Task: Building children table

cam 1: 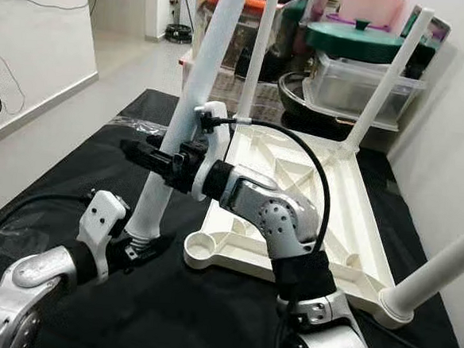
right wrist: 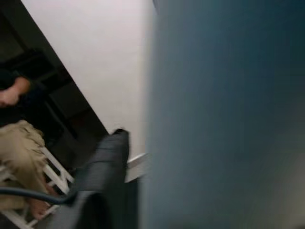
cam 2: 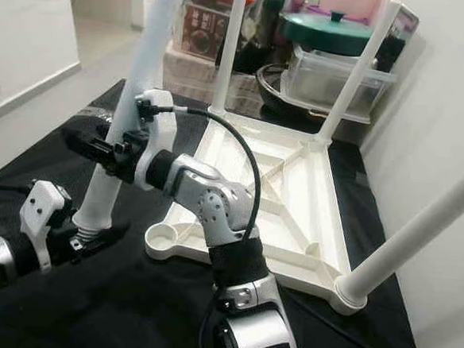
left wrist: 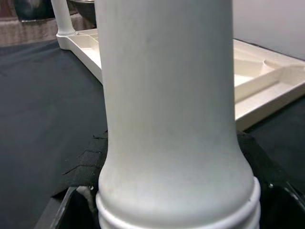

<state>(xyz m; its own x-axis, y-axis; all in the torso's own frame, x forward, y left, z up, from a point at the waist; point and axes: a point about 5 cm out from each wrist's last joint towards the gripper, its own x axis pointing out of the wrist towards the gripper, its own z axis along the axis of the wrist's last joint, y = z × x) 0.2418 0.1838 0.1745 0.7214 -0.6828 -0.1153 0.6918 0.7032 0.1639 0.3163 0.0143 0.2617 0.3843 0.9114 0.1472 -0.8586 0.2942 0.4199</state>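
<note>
Both pincers are gripping the loose white leg (cam 1: pixel 190 115) — left pincer (cam 1: pixel 141 249) clamping its base, right pincer (cam 1: pixel 157 159) holding mid-shaft — beside the upturned tabletop (cam 1: pixel 295 186).

Open black cloth (cam 1: pixel 98 157) left of loose leg (cam 1: pixel 190 115), upturned tabletop (cam 1: pixel 310 195) and storage bins (cam 1: pixel 366 80) crowding right and rear

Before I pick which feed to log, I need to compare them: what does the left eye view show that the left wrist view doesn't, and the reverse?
Left eye view alone: both arms, the right pincer around the loose leg's middle, the left pincer at its base, and the empty corner socket. Left wrist view alone: the ridged rings at the leg's end, close up. Both: the leg, the upturned tabletop and the black cloth.
</note>
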